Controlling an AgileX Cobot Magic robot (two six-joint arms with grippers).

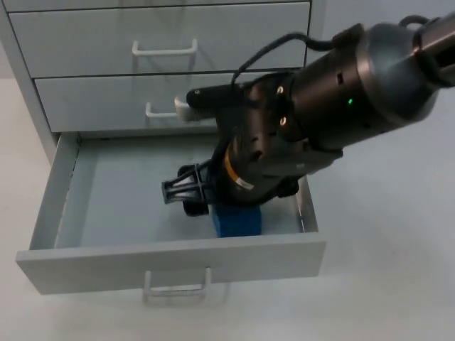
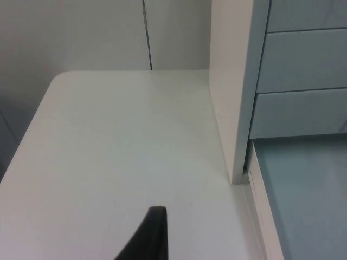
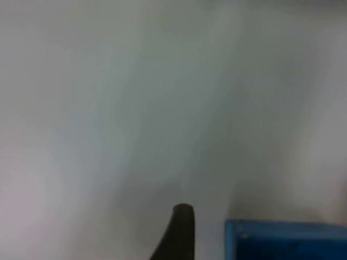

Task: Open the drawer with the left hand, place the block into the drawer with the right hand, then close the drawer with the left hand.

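Placing step in hand, by the look of it: drawer point(image 1: 178, 266) pulled fully out, block point(image 1: 239, 220) already down inside it; closing not yet begun.

Near: drawer front with its white handle point(image 1: 178, 284), facing the camera. Just behind the front panel, blue block resting on the drawer floor, toward the right side wall; upper part hidden under the arm.

Middle: right gripper point(image 1: 186, 192) reaching down into the drawer, just above and to the left of the block. Black fingers lying over the drawer floor beside the block; whether touching it or apart, cannot tell. Opening of the fingers likewise cannot be told from the top view. Right wrist view: one black fingertip point(image 3: 181, 230) and the block's blue top edge point(image 3: 284, 241) just beside it, grey drawer floor beyond.

Far: cabinet point(image 1: 163, 71) with two upper drawers shut, handles showing. Left gripper point(image 2: 152, 238) waiting over the white table point(image 2: 124, 151) beside the cabinet's side wall, well apart from the handle; only one fingertip visible, so opening cannot be told.

Next move, as judged: lifting the right arm straight up and clear of the drawer walls, then bringing the left gripper round to the front panel for the push shut. Risk: shutting before the right arm is out.
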